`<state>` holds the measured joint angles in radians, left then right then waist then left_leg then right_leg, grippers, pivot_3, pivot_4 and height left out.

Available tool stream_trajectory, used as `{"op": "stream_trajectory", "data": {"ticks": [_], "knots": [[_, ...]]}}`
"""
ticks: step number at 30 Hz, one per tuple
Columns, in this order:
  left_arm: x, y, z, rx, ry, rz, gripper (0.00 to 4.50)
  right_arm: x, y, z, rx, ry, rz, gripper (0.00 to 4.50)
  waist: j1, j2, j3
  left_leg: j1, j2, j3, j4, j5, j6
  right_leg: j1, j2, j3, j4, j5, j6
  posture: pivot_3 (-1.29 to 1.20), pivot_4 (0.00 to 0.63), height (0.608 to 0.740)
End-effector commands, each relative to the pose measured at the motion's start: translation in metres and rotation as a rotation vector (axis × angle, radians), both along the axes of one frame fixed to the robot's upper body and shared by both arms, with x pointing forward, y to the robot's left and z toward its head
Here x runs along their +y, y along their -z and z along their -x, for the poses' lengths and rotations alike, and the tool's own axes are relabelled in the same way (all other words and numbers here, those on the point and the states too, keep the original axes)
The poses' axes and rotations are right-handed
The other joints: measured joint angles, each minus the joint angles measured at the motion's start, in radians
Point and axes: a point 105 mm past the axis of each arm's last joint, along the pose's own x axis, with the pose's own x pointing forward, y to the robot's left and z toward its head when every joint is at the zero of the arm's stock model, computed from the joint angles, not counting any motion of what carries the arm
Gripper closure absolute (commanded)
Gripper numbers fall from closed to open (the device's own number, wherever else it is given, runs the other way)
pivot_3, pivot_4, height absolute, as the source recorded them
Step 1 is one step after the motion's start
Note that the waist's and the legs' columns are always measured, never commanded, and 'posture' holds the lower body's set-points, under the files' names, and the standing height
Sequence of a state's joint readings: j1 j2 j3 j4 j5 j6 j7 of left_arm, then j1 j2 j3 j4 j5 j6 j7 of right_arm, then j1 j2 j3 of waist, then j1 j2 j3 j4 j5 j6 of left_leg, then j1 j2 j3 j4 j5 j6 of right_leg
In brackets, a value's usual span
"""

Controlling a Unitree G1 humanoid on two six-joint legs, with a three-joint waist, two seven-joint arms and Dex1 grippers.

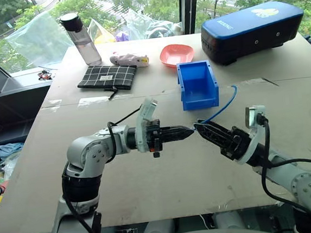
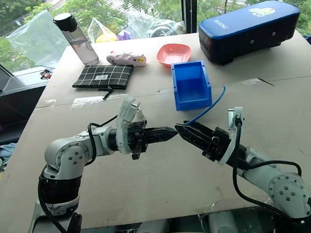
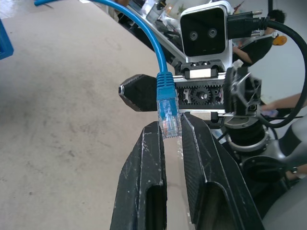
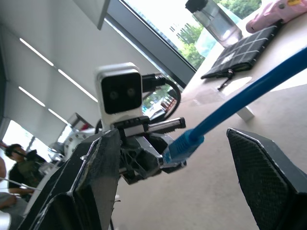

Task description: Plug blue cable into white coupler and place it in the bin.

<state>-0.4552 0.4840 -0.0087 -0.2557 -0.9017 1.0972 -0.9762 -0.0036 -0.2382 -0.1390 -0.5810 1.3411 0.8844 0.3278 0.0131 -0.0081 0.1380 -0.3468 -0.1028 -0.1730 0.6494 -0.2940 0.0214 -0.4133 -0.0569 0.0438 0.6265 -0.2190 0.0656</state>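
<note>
**Left gripper pinches the cable's plug, right gripper spread open just beside it**

The left gripper (image 1: 188, 131) sits at the middle of the head view, its two black fingers (image 3: 144, 163) clamped together on the clear plug at the end of the blue cable (image 1: 223, 106). In the left wrist view the plug stands upright between the fingertips, its blue boot above them. The right gripper (image 1: 200, 128) reaches in from the lower right of the frame and meets the left one tip to tip; in the right wrist view its fingers (image 4: 259, 167) stand wide apart with the cable passing between them, touching neither, so it holds nothing.

From the plug the cable arcs up and to the right, ending near the lower right corner of the bin (image 1: 198, 84). The bin stands on the table (image 1: 151, 193) just above centre, empty as far as can be seen. I cannot find the white coupler with any certainty.

Across the upper part of the frame lie a checked pouch (image 1: 107, 76), a clear bottle (image 1: 80, 38), a pale pink toy figure (image 1: 130, 59), a red-pink dish (image 1: 176, 54) and a large dark blue case (image 1: 251, 29).
</note>
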Motion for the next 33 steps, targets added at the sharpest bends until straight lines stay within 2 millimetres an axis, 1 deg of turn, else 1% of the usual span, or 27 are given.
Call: {"op": "stream_trajectory", "data": {"ticks": [1,4,5,11,15,17,18,19,20,21,22,24,27,28,31,33], "knots": [[-0.002,-0.011,0.006,-0.026,0.019,0.03,4.5,0.003,-0.013,0.004,-0.015,-0.036,-0.054,2.91,0.0,0.0,0.0,0.0,0.0,0.0,0.0,0.0,0.0,0.0,0.0,0.0,0.0,0.0,0.0,0.0,0.15,0.74],[-0.004,-0.016,0.008,-0.019,0.023,0.055,4.5,0.006,-0.014,0.004,-0.011,-0.049,-0.053,4.25,-0.001,0.0,0.0,0.0,0.0,0.0,0.0,0.0,0.0,0.0,0.0,0.0,0.0,0.0,0.0,0.0,0.15,0.74],[-0.005,-0.017,0.008,-0.014,0.025,0.063,4.5,0.007,-0.014,0.004,-0.013,-0.052,-0.051,4.44,-0.001,0.0,0.0,0.0,0.0,0.0,0.0,0.0,0.0,0.0,0.0,0.0,0.0,0.0,0.0,0.0,0.15,0.74],[-0.007,-0.026,0.006,0.022,0.015,0.117,4.5,0.005,-0.018,0.004,-0.032,-0.062,-0.056,4.44,0.0,0.0,0.0,0.0,0.0,0.001,0.0,0.0,0.0,0.0,0.0,0.0,0.0,0.0,0.0,0.0,0.15,0.74],[-0.008,-0.028,0.001,0.01,-0.037,0.131,4.5,0.002,-0.023,0.003,-0.044,-0.053,-0.07,4.44,0.0,0.0,0.0,0.0,0.0,0.0,0.0,0.0,0.0,0.0,0.0,0.0,0.0,0.0,0.0,0.0,0.15,0.74],[-0.005,-0.026,-0.002,-0.023,-0.084,0.109,3.53,-0.001,-0.024,-0.002,-0.056,-0.028,-0.049,4.5,-0.001,0.0,0.0,0.0,0.0,0.001,0.0,0.0,0.0,0.0,0.0,0.0,0.0,0.0,0.0,0.0,0.15,0.74],[-0.004,-0.024,-0.003,-0.042,-0.109,0.089,3.23,-0.002,-0.024,-0.004,-0.062,-0.014,-0.031,4.5,-0.001,0.0,0.0,0.0,0.0,0.001,0.0,0.0,0.0,0.0,0.0,0.001,0.0,0.0,0.0,0.0,0.15,0.74],[0.0,-0.016,-0.001,-0.081,-0.14,0.036,2.82,-0.005,-0.023,-0.009,-0.081,0.013,0.006,4.5,-0.003,0.0,0.0,0.0,0.0,0.001,0.0,0.0,0.0,0.0,0.001,0.0,0.0,0.0,0.0,0.0,0.15,0.74],[0.003,-0.011,-0.001,-0.104,-0.172,0.004,2.51,-0.007,-0.023,-0.013,-0.1,0.029,0.031,4.5,-0.006,0.001,0.0,0.0,0.0,0.001,0.0,0.0,0.0,0.0,0.001,0.001,0.0,0.0,0.0,0.0,0.15,0.74],[0.01,-0.004,-0.003,-0.176,-0.245,-0.052,1.97,-0.012,-0.025,-0.02,-0.126,0.058,0.064,4.5,-0.008,0.001,-0.001,0.001,0.001,0.002,-0.001,0.0,0.0,0.0,0.001,0.002,0.0,0.0,0.0,0.0,0.15,0.74],[0.015,0.0,-0.004,-0.241,-0.304,-0.092,1.54,-0.017,-0.027,-0.027,-0.16,0.085,0.104,4.5,-0.012,0.002,-0.001,0.001,0.001,0.002,-0.002,0.0,0.0,0.0,0.001,0.003,0.0,0.0,0.0,0.0,0.15,0.74],[0.024,0.0,-0.006,-0.356,-0.409,-0.107,0.59,-0.023,-0.033,-0.037,-0.216,0.112,0.161,4.5,-0.009,0.002,0.0,0.001,0.001,0.004,-0.002,0.0,0.0,-0.001,0.001,0.004,0.0,0.0,0.0,0.0,0.15,0.74],[0.036,0.006,0.002,-0.484,-0.46,-0.169,0.59,-0.029,-0.046,-0.046,-0.284,0.105,0.2,4.5,0.0,0.002,0.0,0.001,0.001,0.004,-0.002,0.0,0.0,-0.001,0.001,0.004,-0.001,0.0,0.0,0.0,0.15,0.74],[0.042,0.005,0.001,-0.486,-0.5,-0.173,0.59,-0.03,-0.05,-0.047,-0.299,0.088,0.195,4.5,0.003,0.002,0.0,0.001,0.001,0.004,-0.002,0.0,0.0,-0.001,0.001,0.004,-0.001,0.0,0.0,0.0,0.15,0.74],[0.064,0.003,-0.011,-0.547,-0.661,-0.227,0.59,-0.029,-0.062,-0.045,-0.346,0.021,0.176,4.5,0.008,0.002,0.0,0.0,0.001,0.003,-0.001,0.0,0.0,-0.001,0.0,0.002,-0.001,0.0,0.0,0.0,0.15,0.74],[0.082,0.011,-0.026,-0.559,-0.782,-0.318,0.59,-0.027,-0.069,-0.041,-0.369,-0.025,0.154,4.5,0.007,0.002,0.0,0.0,0.001,0.003,-0.001,0.0,0.0,0.0,0.0,0.002,-0.001,0.0,0.0,0.0,0.15,0.74]]}}
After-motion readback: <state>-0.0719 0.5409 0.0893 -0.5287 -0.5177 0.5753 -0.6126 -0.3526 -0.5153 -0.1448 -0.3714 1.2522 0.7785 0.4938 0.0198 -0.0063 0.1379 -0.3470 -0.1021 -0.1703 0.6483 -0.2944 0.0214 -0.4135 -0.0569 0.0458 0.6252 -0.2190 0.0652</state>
